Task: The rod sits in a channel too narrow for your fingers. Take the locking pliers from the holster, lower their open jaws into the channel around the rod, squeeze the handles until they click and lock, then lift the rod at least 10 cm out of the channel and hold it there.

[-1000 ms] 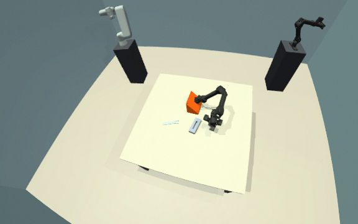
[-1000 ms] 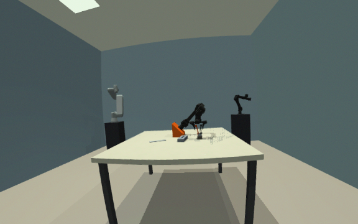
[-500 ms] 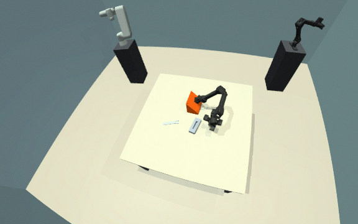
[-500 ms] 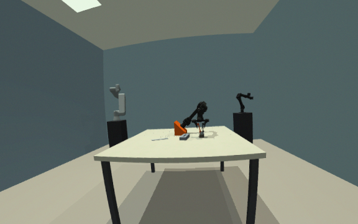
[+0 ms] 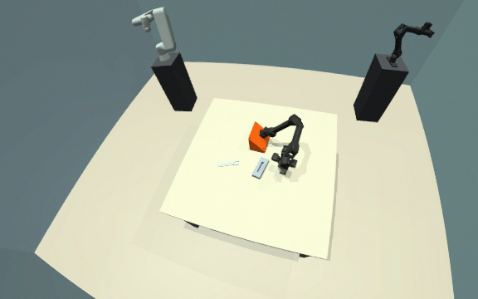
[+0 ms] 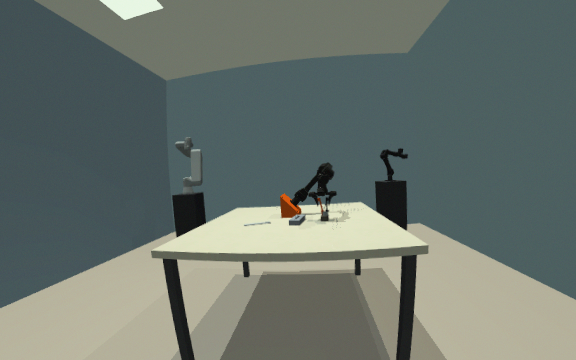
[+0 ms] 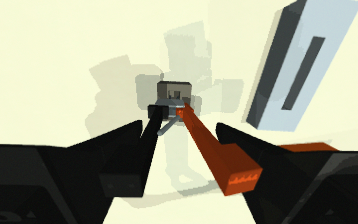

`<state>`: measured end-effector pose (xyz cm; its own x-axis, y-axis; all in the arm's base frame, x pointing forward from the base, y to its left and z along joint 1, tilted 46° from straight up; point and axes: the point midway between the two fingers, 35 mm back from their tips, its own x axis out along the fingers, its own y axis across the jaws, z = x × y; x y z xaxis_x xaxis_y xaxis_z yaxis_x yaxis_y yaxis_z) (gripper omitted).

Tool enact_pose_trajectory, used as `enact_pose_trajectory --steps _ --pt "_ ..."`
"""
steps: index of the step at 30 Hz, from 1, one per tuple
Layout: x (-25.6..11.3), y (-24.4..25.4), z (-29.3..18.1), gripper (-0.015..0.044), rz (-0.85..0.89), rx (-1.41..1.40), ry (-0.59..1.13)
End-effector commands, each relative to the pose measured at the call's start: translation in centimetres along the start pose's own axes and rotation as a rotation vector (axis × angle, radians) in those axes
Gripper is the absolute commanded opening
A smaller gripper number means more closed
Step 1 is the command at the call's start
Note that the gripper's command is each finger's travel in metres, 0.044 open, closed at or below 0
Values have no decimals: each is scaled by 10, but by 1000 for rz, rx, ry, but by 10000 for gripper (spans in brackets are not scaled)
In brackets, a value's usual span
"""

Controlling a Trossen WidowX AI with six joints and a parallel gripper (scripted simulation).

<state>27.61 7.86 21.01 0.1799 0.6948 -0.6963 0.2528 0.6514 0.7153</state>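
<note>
The locking pliers stand upright in the small grey-brown holster point(image 7: 174, 87) point(image 6: 324, 217), jaws down. Their black handle point(image 7: 147, 150) and orange handle point(image 7: 207, 145) spread upward and apart. My gripper point(image 7: 179, 125) point(image 6: 322, 201) is open above the holster, pointing down, with one black finger outside each handle; it holds nothing. A gap shows between the orange handle and the right finger in the wrist view. The blue-grey channel block point(image 7: 332, 47) point(image 5: 256, 173) point(image 6: 296, 220) lies beside the holster. Its narrow dark slot point(image 7: 305, 72) faces up; I cannot make out the rod inside it.
An orange wedge point(image 5: 258, 139) point(image 6: 288, 208) stands behind the channel block, at the arm's base. A thin pale forked tool point(image 5: 227, 164) point(image 6: 257, 224) lies on the table point(image 5: 239, 208) left of the block. Two other arms stand on black pedestals point(image 5: 176, 85) point(image 5: 379, 91) beyond the table.
</note>
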Motion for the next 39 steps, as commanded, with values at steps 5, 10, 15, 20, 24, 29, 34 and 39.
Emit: enact_pose_trajectory --steps 5,10,15,20,24,29,34,39 --pt "0 -1 0 344 -3 -2 -2" --pt "0 -1 0 337 -3 -2 -2" --pt "0 -1 0 318 -3 -2 -2" --pt "0 -1 0 318 -3 -2 -2" --pt "-2 0 0 318 -4 -1 -2" --pt "-8 0 1 318 -7 -1 -2" --pt "-15 0 1 318 -9 0 -2" --pt "-21 0 1 318 -12 1 -1"
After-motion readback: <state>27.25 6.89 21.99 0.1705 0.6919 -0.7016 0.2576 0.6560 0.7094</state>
